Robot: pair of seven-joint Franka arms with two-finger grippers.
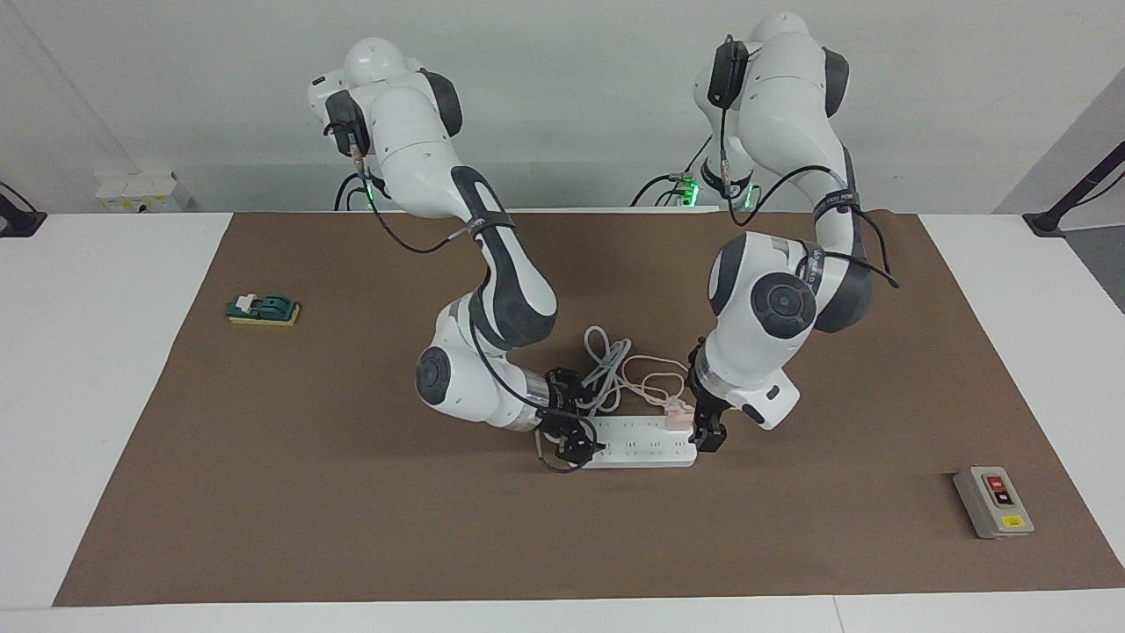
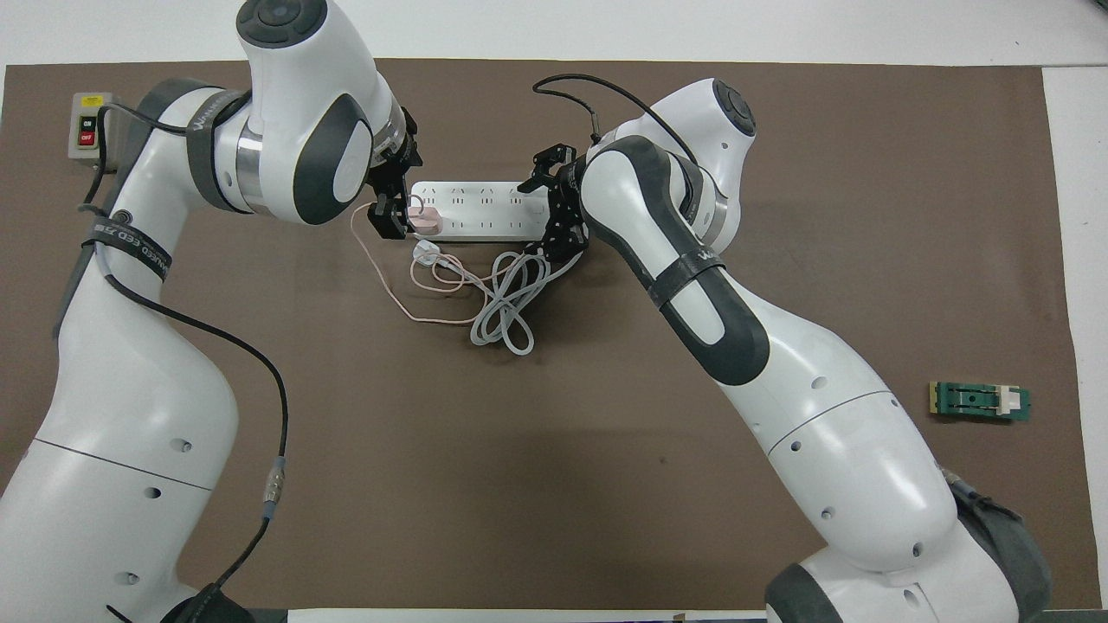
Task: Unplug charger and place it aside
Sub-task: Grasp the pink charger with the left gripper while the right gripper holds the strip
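The small pale pink charger (image 1: 677,415) (image 2: 424,223) is plugged into the white power strip (image 1: 646,442) (image 2: 476,210), at the strip's end toward the left arm. Its thin pink cable (image 1: 655,376) (image 2: 407,290) loops on the mat nearer to the robots. My left gripper (image 1: 707,431) (image 2: 391,203) is low at that end of the strip, right beside the charger. My right gripper (image 1: 571,440) (image 2: 554,212) is low at the strip's other end, with its fingers on either side of the strip.
The strip's thick white cord (image 1: 602,360) (image 2: 506,303) lies coiled beside the pink cable, nearer to the robots. A grey box with red and black buttons (image 1: 993,501) (image 2: 86,125) sits toward the left arm's end. A green block (image 1: 264,309) (image 2: 980,401) lies toward the right arm's end.
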